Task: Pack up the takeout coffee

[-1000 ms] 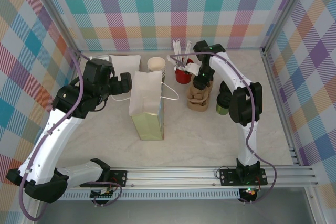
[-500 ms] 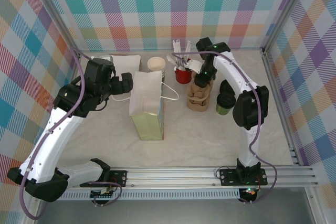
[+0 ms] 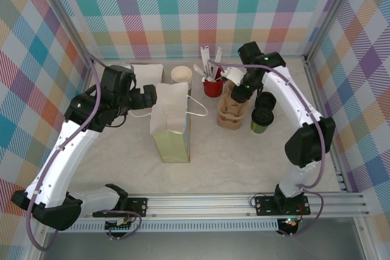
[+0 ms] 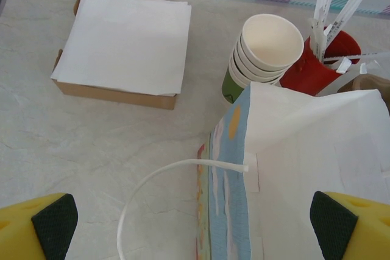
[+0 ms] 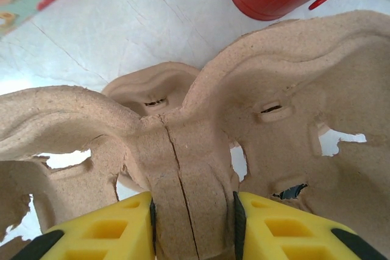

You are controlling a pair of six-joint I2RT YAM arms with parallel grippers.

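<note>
— Coffee from above: where is it sitting?
— The small green paper cup with the black lid (image 3: 261,119) is standing just right of the brown moulded-pulp cup carrier (image 3: 231,114); the right gripper (image 3: 241,92) is pinching that carrier, probably to ready a seat for the cup
— Left wrist?
— The left gripper (image 4: 194,220) is gaping wide over the white paper bag (image 4: 317,150), seemingly minding its mouth
— Right wrist?
— Its yellow fingers (image 5: 103,232) are clamping the carrier's centre ridge

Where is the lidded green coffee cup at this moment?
In the top view, the takeout coffee stands right of centre on the table, immediately right of the brown cup carrier.
</note>
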